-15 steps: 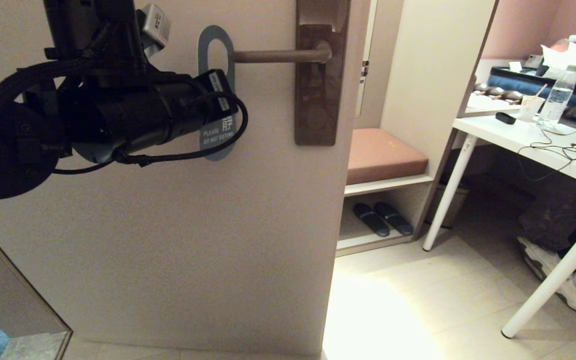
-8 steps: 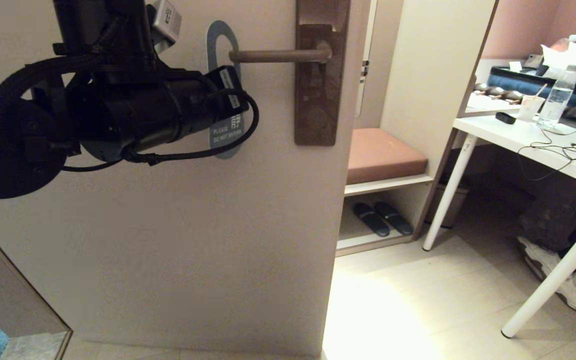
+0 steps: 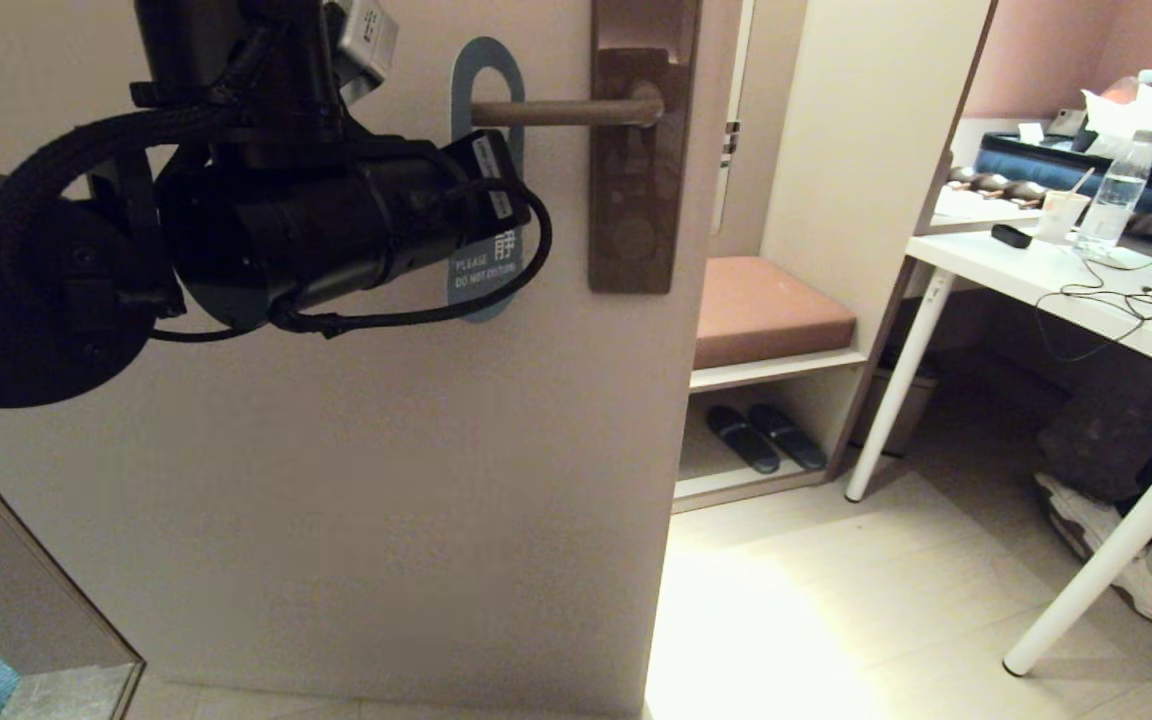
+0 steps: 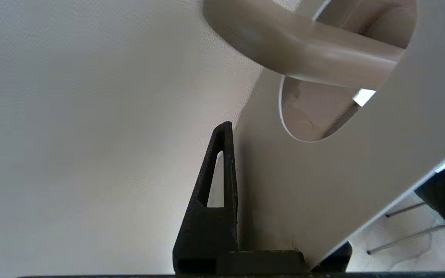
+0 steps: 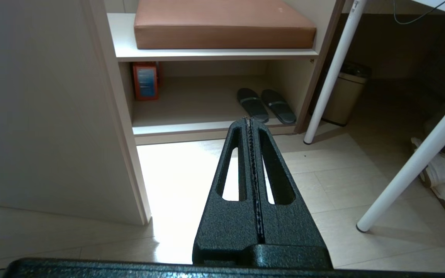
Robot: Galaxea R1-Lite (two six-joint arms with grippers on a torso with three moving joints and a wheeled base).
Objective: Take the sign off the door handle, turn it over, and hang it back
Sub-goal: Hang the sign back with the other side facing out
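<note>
Grey-blue sign, pinched flat in left gripper, oval hole threaded over door handle just beyond fingertips; best slid level along lever before release; right gripper pressed together, parked.

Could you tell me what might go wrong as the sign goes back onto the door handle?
1. The sign sits only near the tip of the door handle; released now, it may slide off.
2. The left pincer grips the thin card; pushing further could bend it against the lever.
</note>
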